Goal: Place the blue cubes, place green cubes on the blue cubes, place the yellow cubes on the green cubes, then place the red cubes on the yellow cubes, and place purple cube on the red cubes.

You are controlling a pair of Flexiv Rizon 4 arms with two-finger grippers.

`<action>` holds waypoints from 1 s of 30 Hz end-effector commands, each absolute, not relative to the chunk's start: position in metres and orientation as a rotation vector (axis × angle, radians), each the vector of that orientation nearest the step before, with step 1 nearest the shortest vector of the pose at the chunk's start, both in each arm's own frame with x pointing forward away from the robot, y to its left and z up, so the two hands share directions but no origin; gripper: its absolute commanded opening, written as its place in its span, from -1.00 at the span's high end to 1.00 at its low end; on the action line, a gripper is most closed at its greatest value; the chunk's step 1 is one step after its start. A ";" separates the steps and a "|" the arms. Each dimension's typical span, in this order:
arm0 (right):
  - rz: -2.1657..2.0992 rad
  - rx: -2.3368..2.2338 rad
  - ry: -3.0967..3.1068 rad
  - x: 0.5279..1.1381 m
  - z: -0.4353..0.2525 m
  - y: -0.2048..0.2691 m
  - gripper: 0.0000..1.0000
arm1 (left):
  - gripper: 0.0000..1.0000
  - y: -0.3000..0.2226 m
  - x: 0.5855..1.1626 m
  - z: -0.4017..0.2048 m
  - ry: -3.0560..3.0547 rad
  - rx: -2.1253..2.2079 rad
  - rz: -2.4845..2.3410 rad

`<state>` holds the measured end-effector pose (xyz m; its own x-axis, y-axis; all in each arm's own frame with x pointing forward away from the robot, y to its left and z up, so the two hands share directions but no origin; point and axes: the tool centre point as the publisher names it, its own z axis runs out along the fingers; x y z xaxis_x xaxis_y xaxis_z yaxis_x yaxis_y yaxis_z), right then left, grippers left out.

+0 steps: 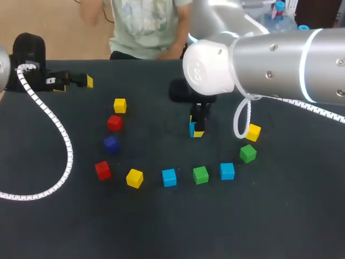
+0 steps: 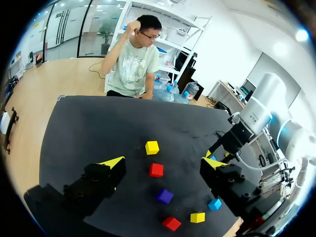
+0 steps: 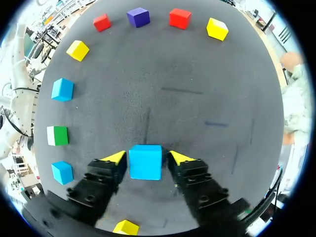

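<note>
We log: black counter (image 1: 161, 232); blue cube (image 3: 145, 162), two other blue cubes (image 1: 169, 177) (image 1: 227, 171), two green cubes (image 1: 200, 175) (image 1: 248, 153), three yellow cubes (image 1: 119, 105) (image 1: 135, 178) (image 1: 252, 132), two red cubes (image 1: 114, 122) (image 1: 102, 170), purple cube (image 1: 111, 143); end effectors (image 2: 163, 162) (image 3: 146, 157) black, yellow-tipped; cable (image 1: 66, 148) white, black-striped.

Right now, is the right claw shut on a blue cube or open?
Open. In the right wrist view the right claw has a yellow fingertip a little clear of each of two opposite sides of the blue cube between them.

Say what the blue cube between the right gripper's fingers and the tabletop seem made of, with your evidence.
The blue cube: likely painted wood or plastic; flat matte faces, crisp edges, uniform colour. The tabletop: likely dark fabric or felt; dull, no glare, faint scuff marks.
</note>
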<state>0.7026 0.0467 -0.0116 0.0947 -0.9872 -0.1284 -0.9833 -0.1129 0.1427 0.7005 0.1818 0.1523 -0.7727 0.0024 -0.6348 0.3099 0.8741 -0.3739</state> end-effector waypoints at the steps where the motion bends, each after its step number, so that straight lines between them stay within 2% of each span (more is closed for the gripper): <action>1: -0.306 2.312 -2.091 0.702 -0.009 0.043 -1.00 | -1.00 0.183 0.700 0.151 2.380 0.228 -0.628; 16: -0.231 2.255 -2.323 0.702 0.046 -0.001 -1.00 | -1.00 0.183 0.700 0.151 2.380 0.228 -0.628; 30: -0.219 2.251 -2.306 0.644 0.056 -0.031 -1.00 | -1.00 0.183 0.700 0.151 2.380 0.228 -0.628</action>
<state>0.6655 -0.0286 0.0554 -0.0357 -0.9869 -0.1572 -0.9898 0.0132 0.1421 0.7005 0.1818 0.1523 -0.7726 0.0024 -0.6348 0.3099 0.8741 -0.3739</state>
